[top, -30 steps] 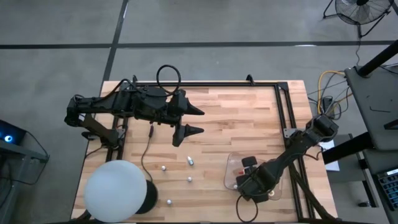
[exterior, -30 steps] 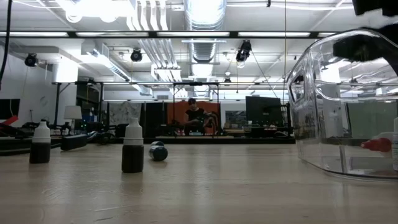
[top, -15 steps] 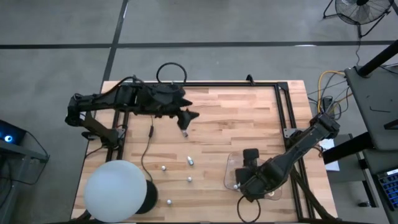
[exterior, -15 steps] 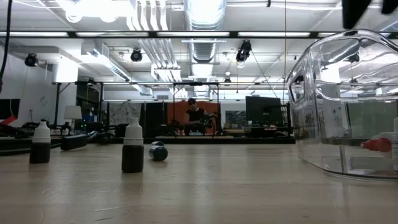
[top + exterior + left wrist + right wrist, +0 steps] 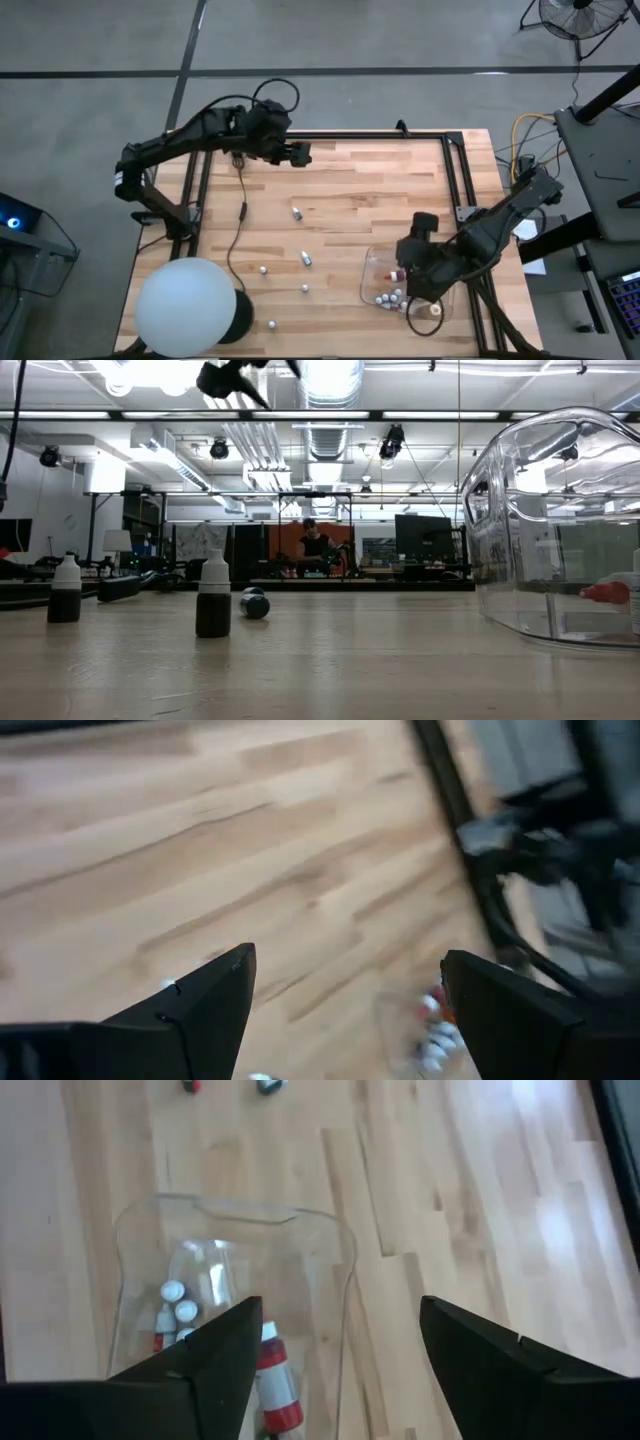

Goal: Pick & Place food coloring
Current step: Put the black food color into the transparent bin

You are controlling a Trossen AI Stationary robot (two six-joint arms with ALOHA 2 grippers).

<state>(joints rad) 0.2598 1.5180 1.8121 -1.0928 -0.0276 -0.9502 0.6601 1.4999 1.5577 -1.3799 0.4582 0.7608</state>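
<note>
Both your arms have lifted, right gripper (image 5: 412, 262) and left gripper (image 5: 300, 152) spread empty; several bottles (image 5: 388, 297) lie in the tray (image 5: 368, 262), five more (image 5: 297, 211) wait on the table (image 5: 370, 190).

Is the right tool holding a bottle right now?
No: in the right wrist view the right tool is open and empty above the clear tray, with bottles lying inside.

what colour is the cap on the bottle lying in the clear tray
White, on the bottle in the tray; clearest in the right wrist view.
</note>
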